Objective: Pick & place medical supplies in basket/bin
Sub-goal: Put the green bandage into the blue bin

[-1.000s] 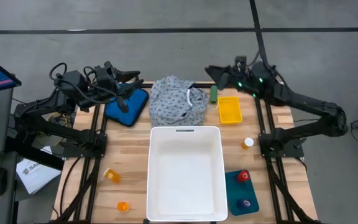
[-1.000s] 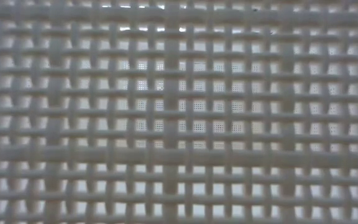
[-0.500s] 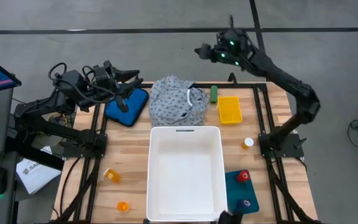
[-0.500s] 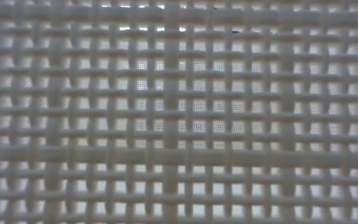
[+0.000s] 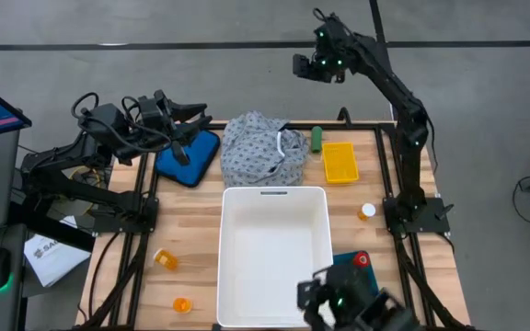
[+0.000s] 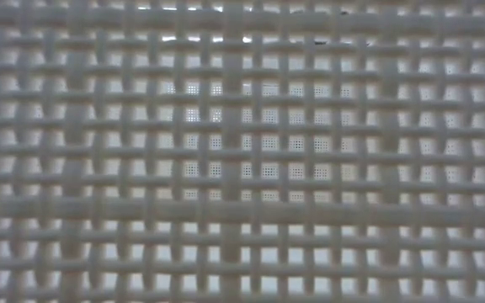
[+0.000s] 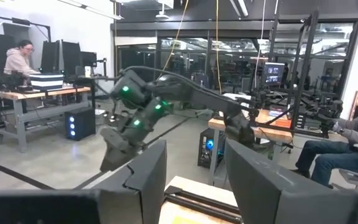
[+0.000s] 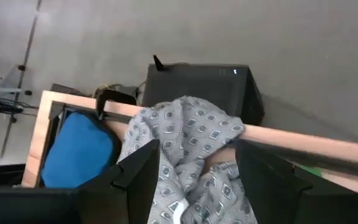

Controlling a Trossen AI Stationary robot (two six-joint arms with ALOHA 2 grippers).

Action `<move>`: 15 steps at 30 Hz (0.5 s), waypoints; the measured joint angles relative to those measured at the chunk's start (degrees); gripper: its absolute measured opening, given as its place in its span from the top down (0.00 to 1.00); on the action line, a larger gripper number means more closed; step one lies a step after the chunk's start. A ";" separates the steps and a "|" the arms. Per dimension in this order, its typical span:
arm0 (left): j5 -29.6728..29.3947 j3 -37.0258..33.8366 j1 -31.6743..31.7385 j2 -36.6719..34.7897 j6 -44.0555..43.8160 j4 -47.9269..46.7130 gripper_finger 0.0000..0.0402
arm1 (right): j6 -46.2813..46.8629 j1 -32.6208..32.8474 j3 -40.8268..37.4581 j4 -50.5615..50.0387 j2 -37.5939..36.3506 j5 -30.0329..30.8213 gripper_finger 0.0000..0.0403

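Dark jointed arms, green indicator lights near wrists, black cables, blocky jaws.

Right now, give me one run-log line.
right tool: raised beyond table's far edge, open, empty | left tool: parked, open | garment: on table | bin: empty

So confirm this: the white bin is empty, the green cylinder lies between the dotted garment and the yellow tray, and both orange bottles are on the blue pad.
Wrong on the bottles. The high view shows both orange bottles on bare wood left of the white bin, not on the blue pad. The rest holds.
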 joint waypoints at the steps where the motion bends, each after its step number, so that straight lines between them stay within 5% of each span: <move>1: 0.04 0.00 -0.01 0.00 -0.01 0.03 0.61 | 1.24 -1.13 -1.86 1.47 -0.37 -1.81 0.49; 15: 1.53 0.00 -0.04 0.00 -0.01 0.01 0.61 | 0.17 -10.25 -3.47 -3.94 -0.70 -6.09 0.49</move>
